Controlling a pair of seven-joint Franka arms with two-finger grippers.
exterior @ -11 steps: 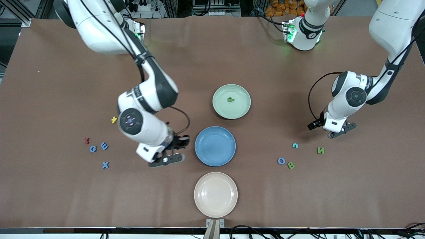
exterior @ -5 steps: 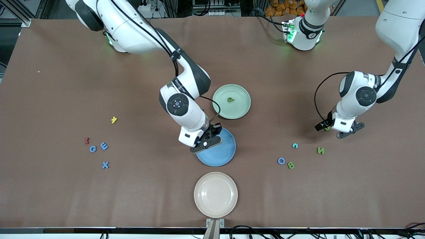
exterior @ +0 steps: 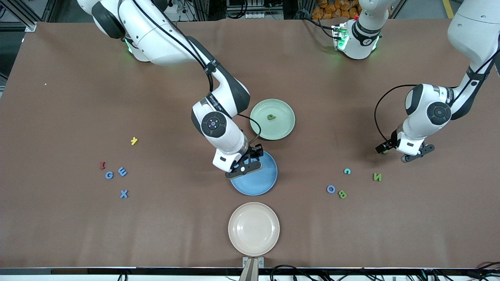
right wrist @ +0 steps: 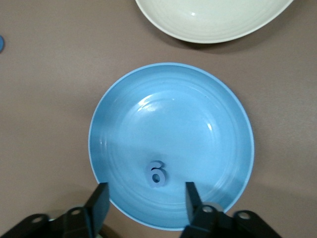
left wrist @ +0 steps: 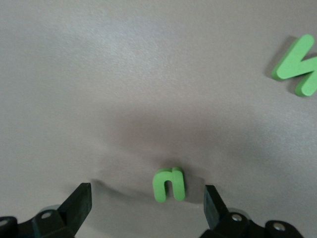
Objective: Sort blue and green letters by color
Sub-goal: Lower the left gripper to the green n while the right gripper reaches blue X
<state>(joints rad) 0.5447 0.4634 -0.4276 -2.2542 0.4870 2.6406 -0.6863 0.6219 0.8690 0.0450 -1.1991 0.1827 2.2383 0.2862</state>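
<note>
My right gripper [right wrist: 145, 191] hangs open just over the blue plate [exterior: 262, 184]. A small blue letter [right wrist: 156, 174] shows inside that plate [right wrist: 198, 124], touching neither finger. My left gripper [left wrist: 147, 196] is open low over the table, with a small green letter [left wrist: 169, 184] lying between its fingers, untouched. A green N [exterior: 377, 176], green B [exterior: 342, 194] and blue O [exterior: 331, 189] lie nearer the front camera than that gripper [exterior: 411, 156]. A green P [exterior: 270, 116] rests in the green plate [exterior: 258, 128]. Blue G [exterior: 109, 175], E [exterior: 122, 171] and X [exterior: 124, 194] lie toward the right arm's end.
A cream plate [exterior: 254, 228] sits near the front edge. A teal letter [exterior: 347, 171] lies beside the blue O. A yellow letter [exterior: 134, 141] and a dark red letter [exterior: 102, 165] lie close to the blue G.
My right arm swung from beside the blue plate to over it, then its gripper opened and let go of the blue letter. My left gripper drifted slightly toward its own end.
</note>
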